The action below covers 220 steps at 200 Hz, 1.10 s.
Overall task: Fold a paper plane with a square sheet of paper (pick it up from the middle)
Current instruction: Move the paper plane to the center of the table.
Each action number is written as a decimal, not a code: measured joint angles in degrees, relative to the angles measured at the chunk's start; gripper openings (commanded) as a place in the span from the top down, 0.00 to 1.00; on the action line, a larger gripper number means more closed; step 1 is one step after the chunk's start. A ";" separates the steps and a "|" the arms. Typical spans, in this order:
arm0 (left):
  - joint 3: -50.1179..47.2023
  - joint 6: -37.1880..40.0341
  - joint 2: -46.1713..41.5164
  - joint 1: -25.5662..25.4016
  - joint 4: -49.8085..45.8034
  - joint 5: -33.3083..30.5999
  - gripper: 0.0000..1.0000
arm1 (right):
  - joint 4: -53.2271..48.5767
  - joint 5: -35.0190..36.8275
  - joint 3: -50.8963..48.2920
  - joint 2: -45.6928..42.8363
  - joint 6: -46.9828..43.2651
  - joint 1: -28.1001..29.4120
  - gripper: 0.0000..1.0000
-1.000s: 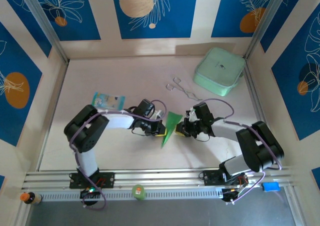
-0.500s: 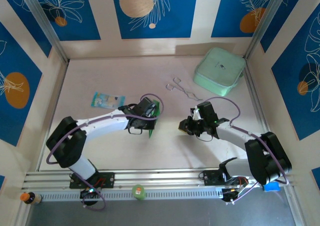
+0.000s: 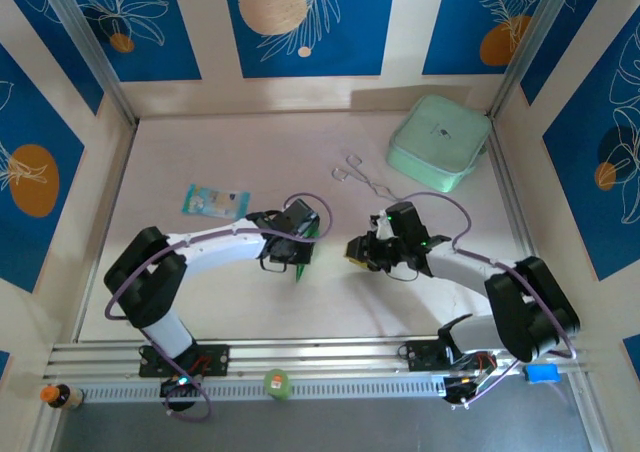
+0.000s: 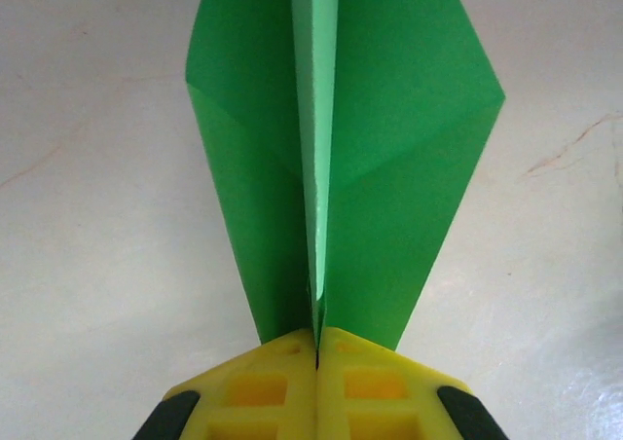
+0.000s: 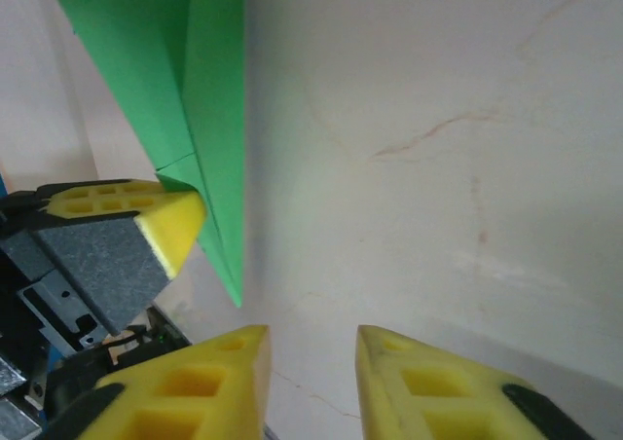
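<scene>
Paper plane: a narrow pointed dart of bright-green folded paper, the paper plane, is a little left of the middle of the pale tabletop. It is held by its centre crease, with a wing spread to each side of the paler raised fold. I cannot tell whether it touches the surface.
Left pincer: the left pincer has its yellow fingertips pressed together on that crease, with no gap between them.
Right pincer: the right pincer is just right of the plane and apart from the paper. Its yellow fingers are spread, with only bare tabletop between them.
Writing: a small light-blue printed packet lies on the far left of the left pincer, its print too small to read. A pale mint-green rounded square box in the far right corner has a small dark mark on its lid, which is illegible.
Edges: the plane's long edges are straight and crisp, and its near tip pokes out past the left pincer.
Open room: thin metal tongs lie between the box and the pincers. The near strip of tabletop is bare up to the aluminium rail. Blue leaf-patterned wall panels close the left, far and right sides.
</scene>
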 measured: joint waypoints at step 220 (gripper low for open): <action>-1.62 0.28 -0.02 -1.88 2.19 1.22 0.71 | 7.48 -2.36 12.87 21.49 4.50 5.01 0.97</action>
